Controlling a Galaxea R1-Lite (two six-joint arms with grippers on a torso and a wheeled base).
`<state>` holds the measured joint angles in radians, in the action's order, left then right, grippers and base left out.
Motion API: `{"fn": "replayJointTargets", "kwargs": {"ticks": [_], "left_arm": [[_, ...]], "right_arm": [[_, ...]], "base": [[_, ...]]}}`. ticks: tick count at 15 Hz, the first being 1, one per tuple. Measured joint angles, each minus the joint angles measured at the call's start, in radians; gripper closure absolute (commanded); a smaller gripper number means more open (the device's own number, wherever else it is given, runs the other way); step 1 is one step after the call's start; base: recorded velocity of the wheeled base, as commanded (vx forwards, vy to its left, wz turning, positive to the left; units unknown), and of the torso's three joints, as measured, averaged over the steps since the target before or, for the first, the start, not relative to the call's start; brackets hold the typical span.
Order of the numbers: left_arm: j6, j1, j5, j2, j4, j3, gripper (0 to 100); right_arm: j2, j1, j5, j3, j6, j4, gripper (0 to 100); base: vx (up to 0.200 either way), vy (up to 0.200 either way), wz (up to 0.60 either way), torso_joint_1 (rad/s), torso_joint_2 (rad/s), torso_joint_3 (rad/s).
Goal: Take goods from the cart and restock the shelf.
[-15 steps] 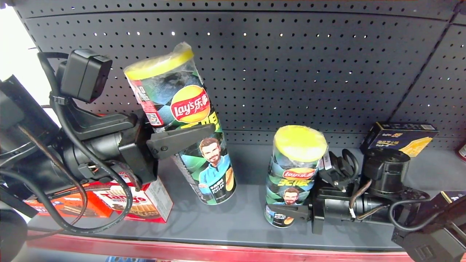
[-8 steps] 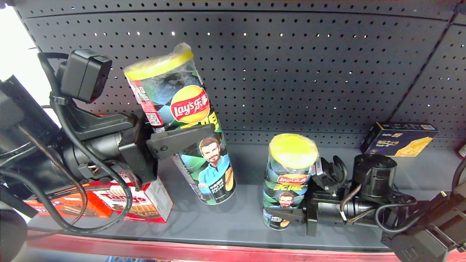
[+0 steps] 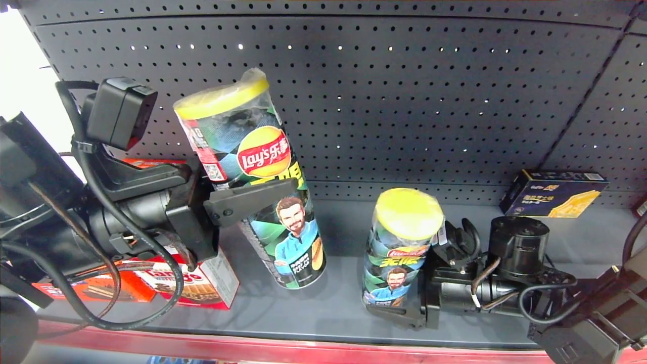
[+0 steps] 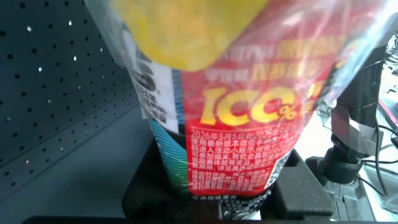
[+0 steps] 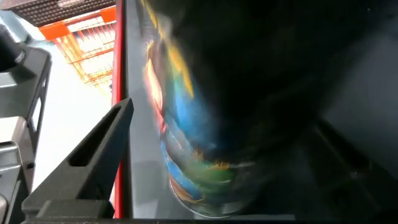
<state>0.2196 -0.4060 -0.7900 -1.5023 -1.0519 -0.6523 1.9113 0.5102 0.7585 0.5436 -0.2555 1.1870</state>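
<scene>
Hard white daylight is blowing out behind the left jaws — the chips can [image 5: 186, 143] between the right jaws is smearing, unfocused.

Two arms, both extended onto the shelf level, grippers pointing inward.

Left arm [image 3: 101, 217]: enters from the left side, wrist roughly level, left gripper [image 3: 258, 189] clamped across the middle of a tilted tall chip can [image 3: 252, 151], near finger lying over its front face. Right arm [image 3: 505, 288]: enters low from the right, forearm level, right gripper [image 3: 386, 290] set at the base of a second chip can [image 3: 404, 237]; jaws spread, near finger standing slightly off the can wall in the right wrist view.
</scene>
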Motion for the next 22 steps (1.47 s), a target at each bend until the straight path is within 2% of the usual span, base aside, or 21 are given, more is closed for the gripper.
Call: {"fn": "replayJointTargets", "kwargs": {"ticks": [6, 16, 19, 22], "left_arm": [[0.001, -0.001, 0.0, 0.008, 0.0, 0.01, 100], [0.0, 0.0, 0.0, 0.011, 0.0, 0.01, 100], [0.0, 0.0, 0.0, 0.012, 0.0, 0.01, 100], [0.0, -0.001, 0.0, 0.019, 0.0, 0.007, 100]], "right_arm": [[-0.09, -0.047, -0.018, -0.04, 0.0, -0.009, 0], [-0.381, -0.164, -0.032, -0.241, 0.0, -0.013, 0], [-0.49, -0.223, -0.044, -0.28, 0.018, -0.029, 0], [-0.637, -0.324, -0.081, -0.293, 0.058, -0.137, 0]], "base": [[0.0, 0.0, 0.0, 0.0, 0.0, 0.0], [0.0, 0.0, 0.0, 0.0, 0.0, 0.0], [0.0, 0.0, 0.0, 0.0, 0.0, 0.0], [0.0, 0.0, 0.0, 0.0, 0.0, 0.0]]}}
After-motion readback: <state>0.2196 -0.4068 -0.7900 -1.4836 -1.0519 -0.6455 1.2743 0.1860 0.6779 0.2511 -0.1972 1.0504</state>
